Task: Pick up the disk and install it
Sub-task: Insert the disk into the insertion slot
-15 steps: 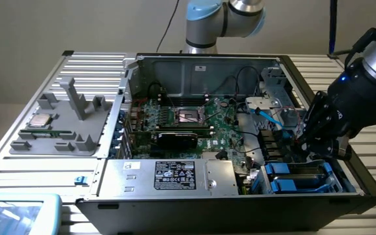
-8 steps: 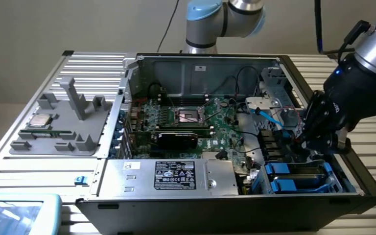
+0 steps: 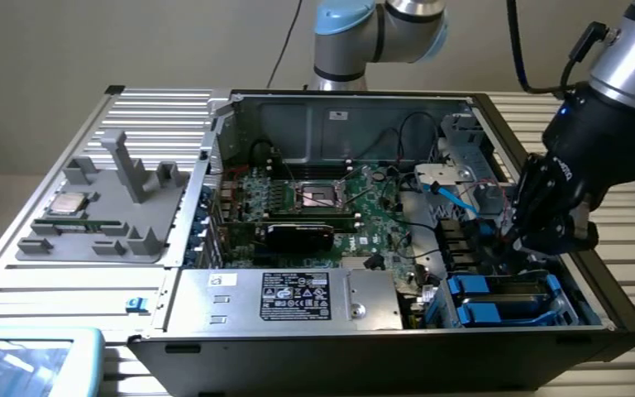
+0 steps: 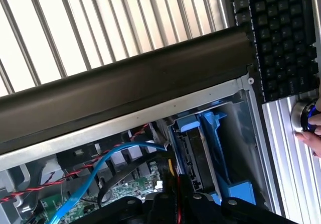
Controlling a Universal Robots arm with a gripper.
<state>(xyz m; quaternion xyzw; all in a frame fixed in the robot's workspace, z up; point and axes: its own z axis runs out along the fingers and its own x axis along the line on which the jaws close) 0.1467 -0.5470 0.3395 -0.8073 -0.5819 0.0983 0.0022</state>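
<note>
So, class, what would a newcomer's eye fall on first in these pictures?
First the open computer case, its green motherboard laid bare in the middle of the exterior view. Then the arm's black pincer, low inside the case at the exterior view's right, just above the blue drive carriers. In the wrist view, the disk sits in a blue carrier inside the bay.

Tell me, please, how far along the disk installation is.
Not done yet: the disk, in its blue rails, stands on edge inside the drive bay at a corner of the case. In hand: the gripper is shut and sits low over the bay, close to the disk; whether it grips it cannot be told. Left: nothing shows whether the disk is fully seated.
</note>
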